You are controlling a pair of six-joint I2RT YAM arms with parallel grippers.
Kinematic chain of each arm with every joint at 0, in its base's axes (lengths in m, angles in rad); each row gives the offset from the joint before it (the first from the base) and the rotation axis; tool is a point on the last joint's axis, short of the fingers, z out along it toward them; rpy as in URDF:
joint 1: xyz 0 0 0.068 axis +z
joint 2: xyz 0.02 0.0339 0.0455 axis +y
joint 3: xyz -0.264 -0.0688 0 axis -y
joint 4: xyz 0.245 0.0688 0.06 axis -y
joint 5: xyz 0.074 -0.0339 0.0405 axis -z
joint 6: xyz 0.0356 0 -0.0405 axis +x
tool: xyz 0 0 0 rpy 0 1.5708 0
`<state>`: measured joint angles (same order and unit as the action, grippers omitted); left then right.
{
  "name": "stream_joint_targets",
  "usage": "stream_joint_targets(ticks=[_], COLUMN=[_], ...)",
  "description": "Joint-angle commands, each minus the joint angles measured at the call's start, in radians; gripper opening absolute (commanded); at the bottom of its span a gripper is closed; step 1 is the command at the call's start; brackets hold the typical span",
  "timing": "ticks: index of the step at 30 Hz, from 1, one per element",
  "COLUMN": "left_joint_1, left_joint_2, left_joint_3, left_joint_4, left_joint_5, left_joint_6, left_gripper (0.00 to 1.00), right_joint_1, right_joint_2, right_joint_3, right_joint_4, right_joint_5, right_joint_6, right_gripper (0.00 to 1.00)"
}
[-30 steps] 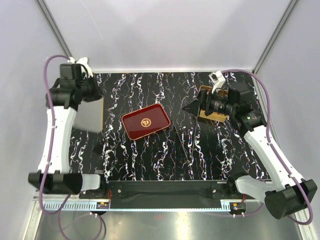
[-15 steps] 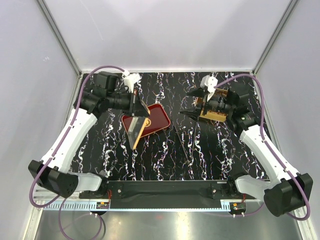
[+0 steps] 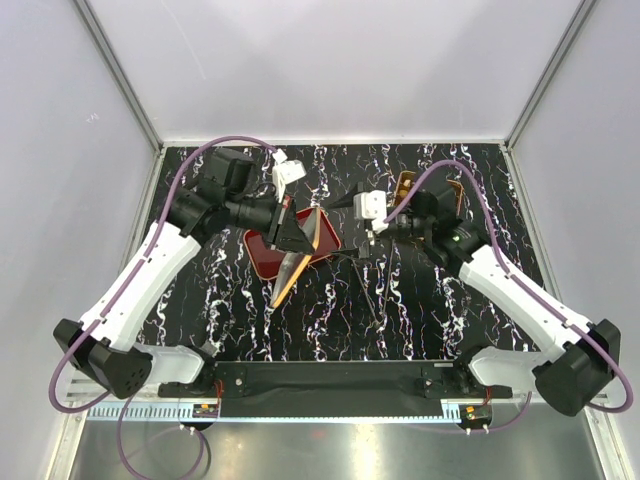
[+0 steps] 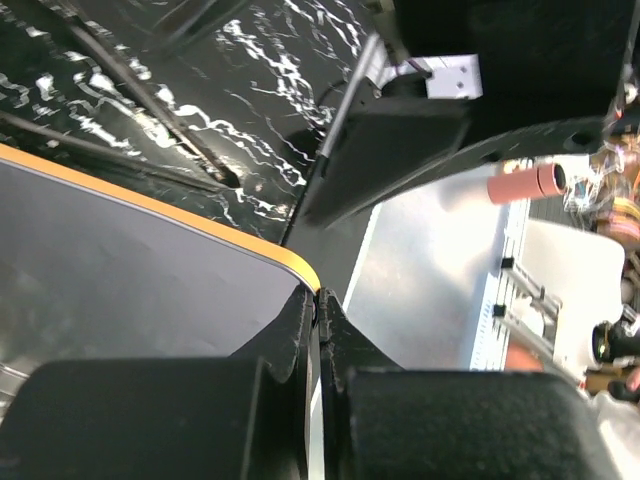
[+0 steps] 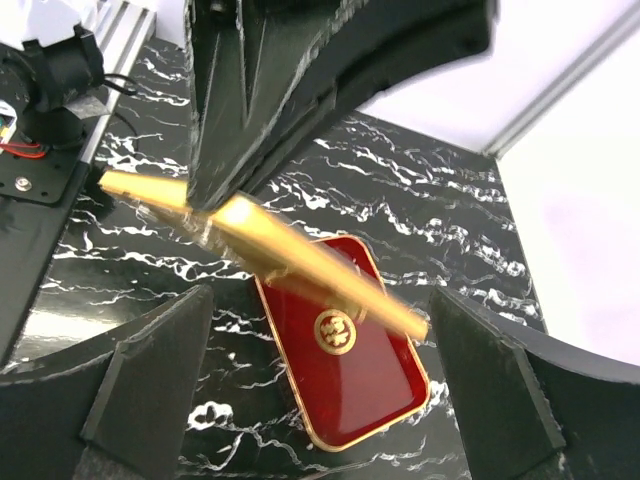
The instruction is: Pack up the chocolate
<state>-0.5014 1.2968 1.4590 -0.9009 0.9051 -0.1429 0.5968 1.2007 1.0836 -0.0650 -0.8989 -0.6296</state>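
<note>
while left wrist shows the left gripper (image 4: 318,300) clamped on a gold-edged lid (image 4: 120,270), right wrist shows the right gripper (image 5: 320,330) agape over the red tray (image 5: 380,388).

The top external camera looks down from above and behind the arm bases, covering the whole table (image 3: 420,300). The left wrist camera sits close behind the left gripper (image 4: 318,300), facing across a gold-edged panel (image 4: 120,270). The right wrist camera looks down past the right gripper (image 5: 320,300) at the red tray (image 5: 380,400); panel and tray also show from overhead.
</note>
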Motion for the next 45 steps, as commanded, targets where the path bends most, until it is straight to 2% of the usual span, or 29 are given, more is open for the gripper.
stream_joint_targets(ticks=[1, 6, 14, 24, 25, 26, 28, 29, 32, 33, 35, 37, 38, 39, 40, 41, 42, 43, 44, 45], left_joint_1=[-0.034, -0.055, -0.066, -0.081, -0.083, -0.083, -0.081, -0.081, -0.072, -0.057, -0.033, 0.024, 0.046, 0.096, 0.119, 0.141, 0.177, 0.193, 0.205, 0.230], left_joint_2=[-0.013, -0.039, -0.037, 0.010, 0.019, 0.027, 0.064, 0.079, 0.133, 0.143, 0.170, 0.186, 0.191, 0.194, 0.200, 0.202, 0.203, 0.202, 0.200, 0.197], left_joint_3=[0.054, 0.047, 0.087, 0.152, 0.164, 0.173, 0.230, 0.253, 0.339, 0.356, 0.385, 0.383, 0.379, 0.368, 0.344, 0.337, 0.330, 0.321, 0.317, 0.316], left_joint_4=[0.011, 0.013, -0.023, -0.110, -0.109, -0.109, -0.138, -0.153, -0.155, -0.130, -0.033, 0.054, 0.103, 0.220, 0.282, 0.339, 0.435, 0.472, 0.503, 0.554], left_joint_5=[0.044, 0.080, 0.162, 0.242, 0.230, 0.215, 0.192, 0.157, 0.112, 0.103, 0.046, 0.014, -0.006, -0.003, -0.006, -0.017, -0.028, -0.049, -0.092, -0.115], left_joint_6=[0.037, 0.052, 0.155, 0.282, 0.282, 0.281, 0.301, 0.302, 0.284, 0.251, 0.185, 0.051, -0.002, -0.061, -0.174, -0.225, -0.307, -0.340, -0.369, -0.407], left_gripper=[0.00, 0.00, 0.00, 0.00, 0.00, 0.00, 0.00, 0.00, 0.00, 0.00, 0.00, 0.14, 0.16, 0.23, 0.24, 0.26, 0.39, 0.43, 0.45, 0.50], right_joint_1=[0.043, 0.061, 0.063, 0.074, 0.074, 0.074, 0.074, 0.074, 0.072, 0.072, 0.072, 0.070, 0.072, 0.070, 0.070, 0.072, 0.070, 0.070, 0.069, 0.067], right_joint_2=[0.025, 0.048, 0.099, 0.137, 0.140, 0.140, 0.135, 0.134, 0.140, 0.142, 0.142, 0.145, 0.145, 0.146, 0.152, 0.155, 0.157, 0.164, 0.171, 0.177], right_joint_3=[0.081, 0.102, 0.125, 0.124, 0.128, 0.130, 0.124, 0.121, 0.125, 0.124, 0.121, 0.110, 0.107, 0.104, 0.107, 0.110, 0.116, 0.118, 0.125, 0.154], right_joint_4=[-0.088, -0.125, -0.236, -0.194, -0.217, -0.226, -0.217, -0.210, -0.222, -0.231, -0.239, -0.196, -0.176, -0.156, -0.113, -0.101, -0.085, -0.025, -0.010, -0.021], right_joint_5=[0.048, 0.040, -0.092, -0.130, -0.130, -0.133, -0.149, -0.147, -0.149, -0.146, -0.150, -0.147, -0.143, -0.124, -0.114, -0.103, -0.069, -0.028, 0.012, 0.087], right_joint_6=[-0.139, -0.182, -0.255, -0.265, -0.269, -0.268, -0.240, -0.201, -0.151, -0.142, -0.124, -0.084, -0.029, 0.003, 0.043, 0.101, 0.140, 0.196, 0.297, 0.323], right_gripper=[0.96, 0.95, 0.92, 0.85, 0.82, 0.65, 0.48, 0.35, 0.17, 0.08, 0.00, 0.00, 0.00, 0.00, 0.00, 0.00, 0.00, 0.00, 0.00, 0.00])
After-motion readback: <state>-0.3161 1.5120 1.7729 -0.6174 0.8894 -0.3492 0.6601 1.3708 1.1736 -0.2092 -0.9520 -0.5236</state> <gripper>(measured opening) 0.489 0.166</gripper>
